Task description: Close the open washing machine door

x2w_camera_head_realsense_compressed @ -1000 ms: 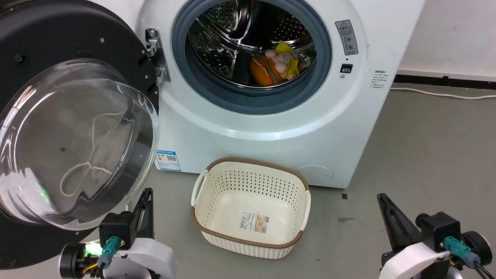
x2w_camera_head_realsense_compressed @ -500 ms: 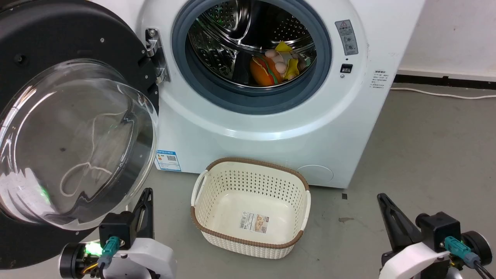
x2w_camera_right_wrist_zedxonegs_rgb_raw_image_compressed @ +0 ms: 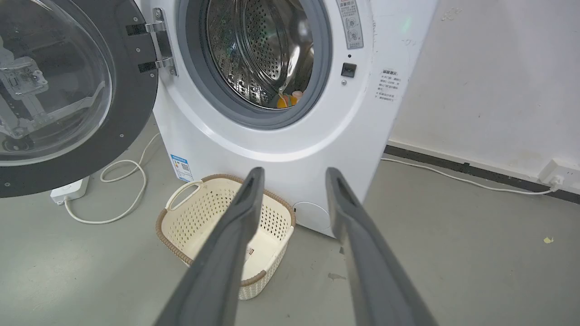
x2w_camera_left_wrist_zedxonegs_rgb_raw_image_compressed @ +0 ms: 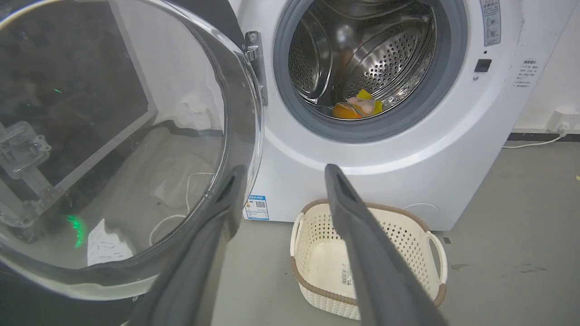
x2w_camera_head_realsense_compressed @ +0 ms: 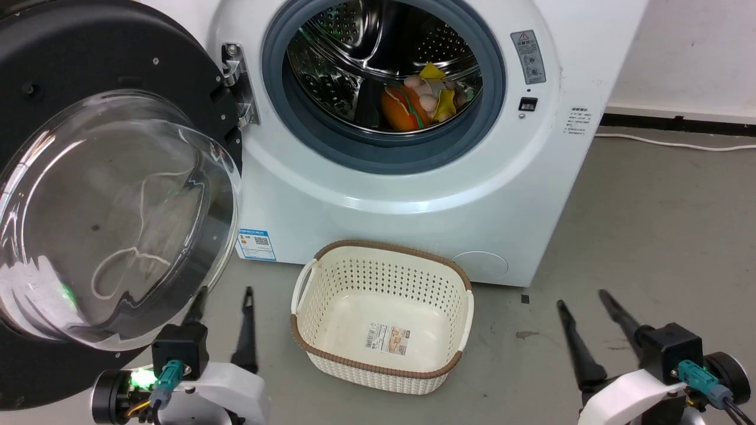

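The washing machine door [x2w_camera_head_realsense_compressed: 112, 218] hangs wide open at the left, its black frame carrying a bulging clear glass bowl, held by a metal hinge [x2w_camera_head_realsense_compressed: 239, 82]. The door also shows in the left wrist view [x2w_camera_left_wrist_zedxonegs_rgb_raw_image_compressed: 122, 136] and the right wrist view [x2w_camera_right_wrist_zedxonegs_rgb_raw_image_compressed: 59, 90]. My left gripper [x2w_camera_head_realsense_compressed: 223, 296] is open just below and right of the glass bowl's lower edge, holding nothing; in its own view [x2w_camera_left_wrist_zedxonegs_rgb_raw_image_compressed: 284, 168] the left finger overlaps the bowl's rim. My right gripper [x2w_camera_head_realsense_compressed: 582, 298] is open over the floor at the lower right [x2w_camera_right_wrist_zedxonegs_rgb_raw_image_compressed: 295, 170], far from the door.
The steel drum opening [x2w_camera_head_realsense_compressed: 384, 77] with its grey rubber rim holds colourful soft toys [x2w_camera_head_realsense_compressed: 413, 100]. A cream perforated basket [x2w_camera_head_realsense_compressed: 384, 245] with a brown rim stands on the grey floor before the machine, between my arms. A white cable and power strip [x2w_camera_right_wrist_zedxonegs_rgb_raw_image_compressed: 68, 190] lie under the door.
Both grippers have gone from shut to open, their fingers spread apart. The door, basket and camera have not moved.
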{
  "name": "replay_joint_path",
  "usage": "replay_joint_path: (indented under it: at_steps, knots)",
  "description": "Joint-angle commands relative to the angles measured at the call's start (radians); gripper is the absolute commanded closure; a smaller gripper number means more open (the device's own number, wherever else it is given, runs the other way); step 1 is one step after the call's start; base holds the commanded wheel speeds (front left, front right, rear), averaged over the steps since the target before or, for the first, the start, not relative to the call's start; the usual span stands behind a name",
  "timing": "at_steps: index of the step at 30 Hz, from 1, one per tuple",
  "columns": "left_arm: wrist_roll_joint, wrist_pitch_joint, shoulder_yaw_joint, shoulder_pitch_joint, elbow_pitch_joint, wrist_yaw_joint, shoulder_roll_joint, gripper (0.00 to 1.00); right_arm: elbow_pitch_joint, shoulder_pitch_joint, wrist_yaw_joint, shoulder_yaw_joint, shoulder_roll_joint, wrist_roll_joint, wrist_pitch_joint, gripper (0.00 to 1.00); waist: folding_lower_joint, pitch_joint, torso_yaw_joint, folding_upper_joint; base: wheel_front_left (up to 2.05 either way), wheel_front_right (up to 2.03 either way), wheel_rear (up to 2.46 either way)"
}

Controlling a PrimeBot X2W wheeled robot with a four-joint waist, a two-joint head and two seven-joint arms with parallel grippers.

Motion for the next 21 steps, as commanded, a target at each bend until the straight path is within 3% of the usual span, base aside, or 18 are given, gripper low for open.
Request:
replay_joint_path:
  at_steps: [1, 21]
  knots:
    - [-0.002, -0.004, -0.002, -0.001, 0.0, 0.001, 0.0, 0.0, 0.0, 0.001, 0.0, -0.003, 0.0, 0.005, -0.004, 0.0, 0.0, 0.0, 0.0, 0.0, 0.0, 0.0, 0.0]
    - [-0.009, -0.046, -0.03, -0.003, -0.008, 0.009, 0.001, 0.0, 0.0, 0.01, 0.0, -0.019, 0.001, 0.036, -0.046, 0.0, 0.0, -0.001, 0.033, 0.0, 0.0, 0.0, 0.0]
